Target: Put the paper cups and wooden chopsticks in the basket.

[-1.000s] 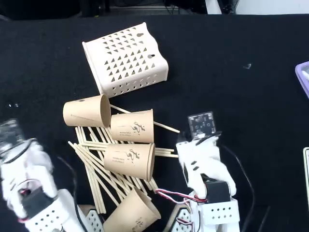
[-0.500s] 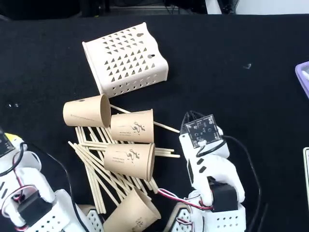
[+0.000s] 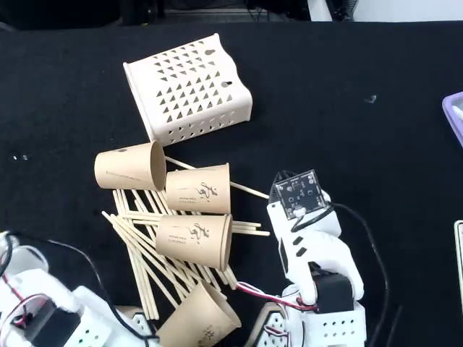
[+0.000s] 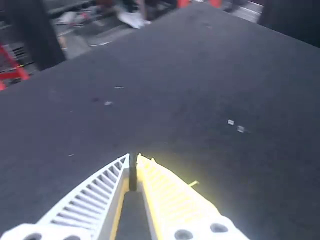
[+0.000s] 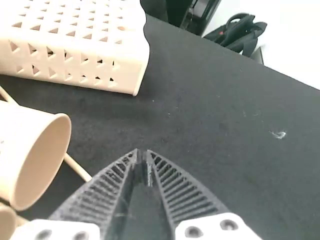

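- Basket (image 3: 189,88) lies tipped over toward the far edge of the table (image 3: 376,152), left of middle, with a perforated wall facing up. I cannot tell which way its mouth faces. By my reading it holds nothing of the task's.
- Cups (image 3: 195,241), four of them, all lie empty on their sides. They run in a loose line from just near of the basket down to the near edge.
- Chopsticks (image 3: 145,267) are fanned flat under and between the cups, left of middle, and a few poke out to the right.
- Right claw (image 5: 141,155) is closed on nothing, over bare table just beside the mouth of the second cup (image 3: 199,188). To do this step well, it should open wide first. It should then pinch that cup's rim wall lightly, one finger inside, so the paper is not crushed. The basket's mouth must be found before carrying.
- Left claw (image 4: 134,159) is closed and empty, over bare table by the near-left corner.
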`<state>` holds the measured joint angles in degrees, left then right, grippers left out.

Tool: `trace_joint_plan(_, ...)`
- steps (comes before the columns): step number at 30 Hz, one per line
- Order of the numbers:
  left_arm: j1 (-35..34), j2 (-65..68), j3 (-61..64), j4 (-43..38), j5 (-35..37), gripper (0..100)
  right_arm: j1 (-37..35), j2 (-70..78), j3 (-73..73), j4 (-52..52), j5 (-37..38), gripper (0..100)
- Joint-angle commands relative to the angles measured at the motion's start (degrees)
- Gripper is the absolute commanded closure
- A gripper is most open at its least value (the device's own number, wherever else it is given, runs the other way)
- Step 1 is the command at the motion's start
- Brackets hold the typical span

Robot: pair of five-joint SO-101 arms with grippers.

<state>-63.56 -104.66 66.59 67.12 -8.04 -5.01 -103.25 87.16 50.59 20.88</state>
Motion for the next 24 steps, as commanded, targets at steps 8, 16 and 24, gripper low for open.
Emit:
trace_joint_plan(8,11.30,0.53,-0.22,-3.96,-1.41,97,7.38,-5.49,-0.75,0.62,0.35,97.9)
trace_joint_plan(16,26.95,10.55,1.01,-27.52,1.58,79,9.14,-5.41,-10.42,1.49,0.26,97.9)
trace_joint_plan(24,34.95,63.12,-46.99,-11.52,1.32,78,9.58,-1.45,-23.69,1.85,0.26,97.9)
